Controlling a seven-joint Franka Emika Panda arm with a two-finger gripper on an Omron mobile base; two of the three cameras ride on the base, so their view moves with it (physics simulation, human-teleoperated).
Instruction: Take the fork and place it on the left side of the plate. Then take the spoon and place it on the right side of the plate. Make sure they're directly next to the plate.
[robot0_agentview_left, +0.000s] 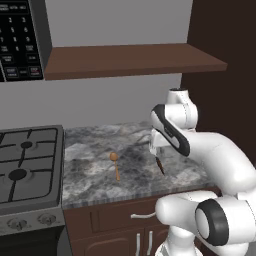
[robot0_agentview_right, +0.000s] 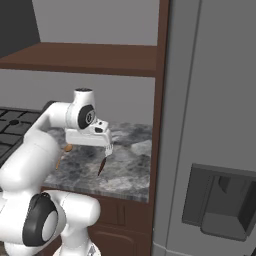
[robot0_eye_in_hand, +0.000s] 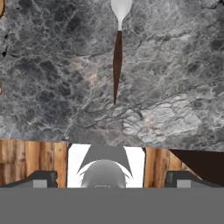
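Note:
The fork lies flat on the grey marble counter, its silver tines at the top of the hand view and its dark brown handle pointing toward my gripper. The gripper hovers above the counter's front edge, open, with nothing between its fingers. In the base views the fork lies just below my hand, partly covered by the arm. The orange-tan spoon lies on the counter left of the fork, bowl toward the wall; the arm partly covers the spoon in the right base view. The plate is out of view.
A gas stove adjoins the counter on the left, with a microwave above it. A brown shelf hangs over the counter. A dark cabinet wall and a grey fridge close off the right side.

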